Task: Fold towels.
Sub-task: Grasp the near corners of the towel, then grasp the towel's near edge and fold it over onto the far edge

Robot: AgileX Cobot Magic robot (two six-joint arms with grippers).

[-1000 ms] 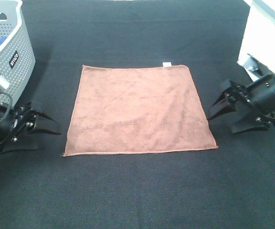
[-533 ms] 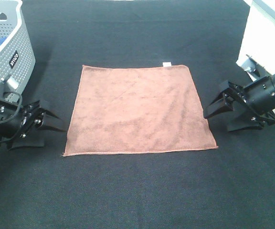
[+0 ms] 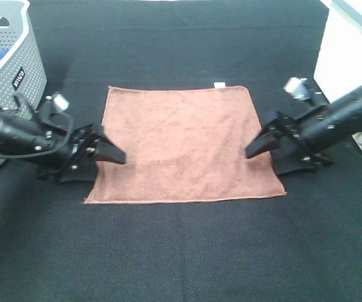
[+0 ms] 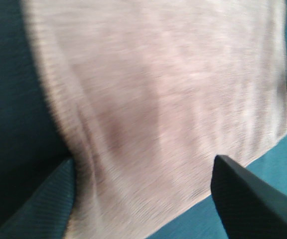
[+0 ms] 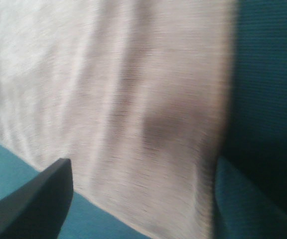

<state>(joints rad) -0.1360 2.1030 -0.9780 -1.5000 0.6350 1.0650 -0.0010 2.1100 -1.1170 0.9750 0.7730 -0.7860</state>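
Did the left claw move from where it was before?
Yes. The left gripper went right, away from the basket. Its open jaws now reach over the left edge of the towel. Before, it sat clear of the towel.

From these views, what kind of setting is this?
Probably a robot test bench staged for laundry, not a home: a black cloth-covered table, one terracotta towel laid flat between the left gripper and right gripper, and a grey perforated basket at the far left.
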